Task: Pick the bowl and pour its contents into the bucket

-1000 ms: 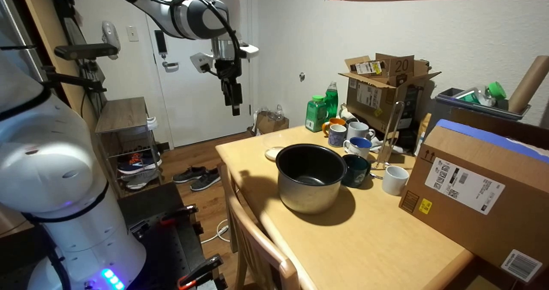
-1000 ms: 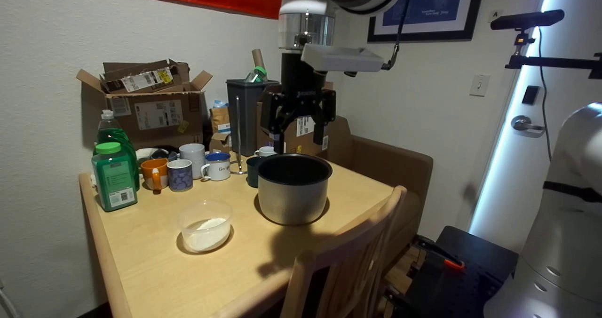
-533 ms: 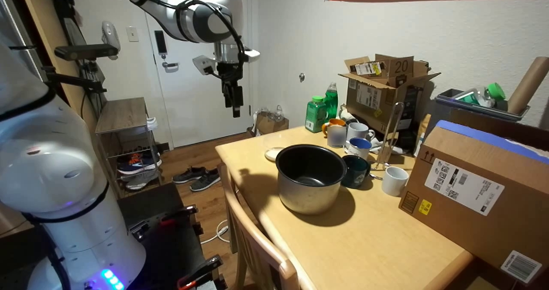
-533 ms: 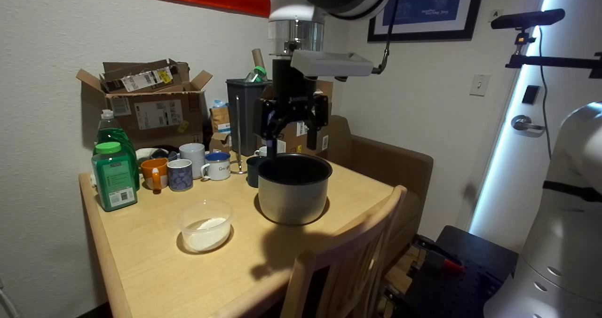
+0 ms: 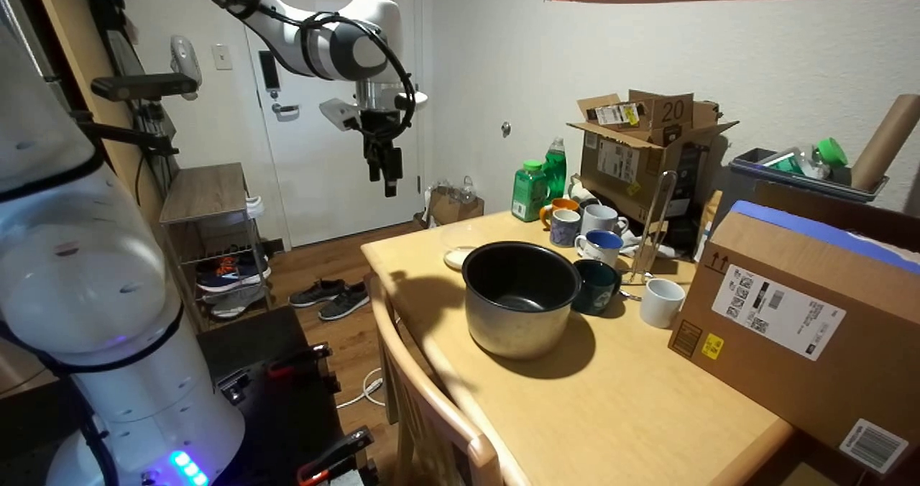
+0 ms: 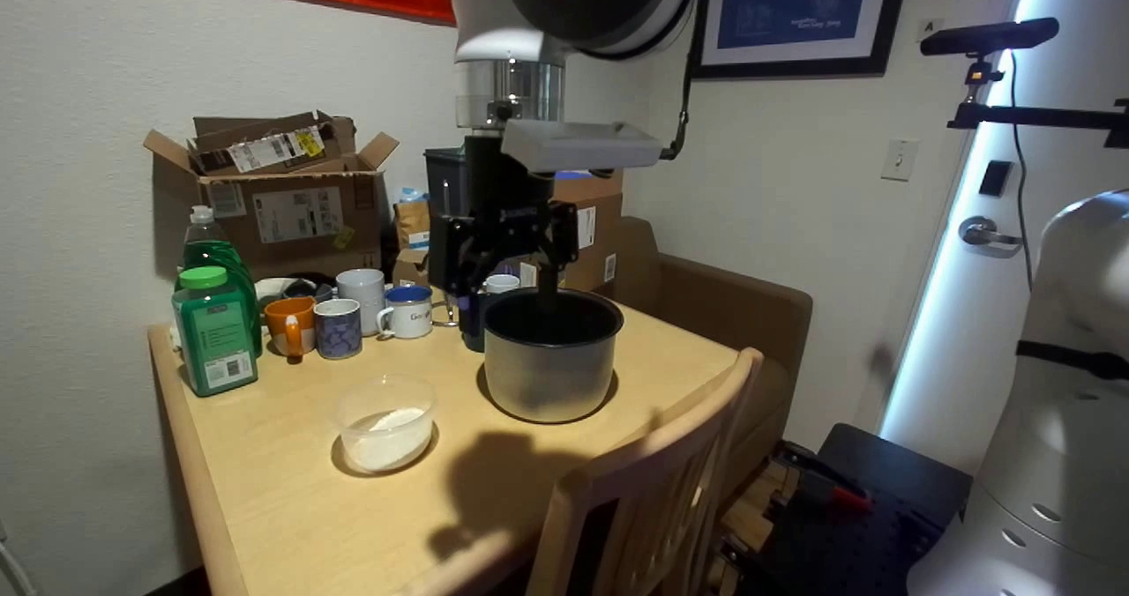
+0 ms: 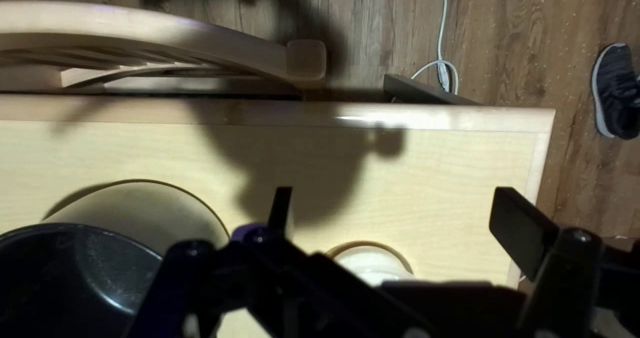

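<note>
In an exterior view, a pale wooden surface (image 6: pixel 287 525) is carrying a round clear plastic bowl (image 6: pixel 385 442), near left, and a round grey metal bucket (image 6: pixel 549 377), right.

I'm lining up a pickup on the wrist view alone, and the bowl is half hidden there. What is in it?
Observer: Something white lies in the lower part of the clear bowl.
Operator: What stands by the bucket, outside my frame?
Observer: A dark mug stands right beside it; whether they touch I can't tell.
Operator: Are my fingers down at the table yet?
Observer: No, they hang in the air above it.
</note>
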Robot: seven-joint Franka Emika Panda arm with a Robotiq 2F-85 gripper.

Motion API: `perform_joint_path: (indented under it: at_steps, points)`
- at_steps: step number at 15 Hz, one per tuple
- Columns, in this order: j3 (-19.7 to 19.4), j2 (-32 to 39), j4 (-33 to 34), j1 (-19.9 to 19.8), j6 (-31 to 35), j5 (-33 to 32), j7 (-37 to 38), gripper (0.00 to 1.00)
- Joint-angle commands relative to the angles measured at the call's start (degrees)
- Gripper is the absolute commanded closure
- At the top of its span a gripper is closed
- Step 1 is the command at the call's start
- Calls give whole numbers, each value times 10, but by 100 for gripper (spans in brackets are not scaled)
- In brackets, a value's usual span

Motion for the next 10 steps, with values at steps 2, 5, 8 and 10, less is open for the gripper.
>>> perform_joint_path:
  at_steps: [2,5,8,10]
  points:
    - [7,102,74,21,-1,-39,17,0]
    - [-1,162,120,39,1,-84,20,0]
    - [-12,221,173,60,5,-116,26,0]
    - [-27,257,208,74,21,-132,53,0]
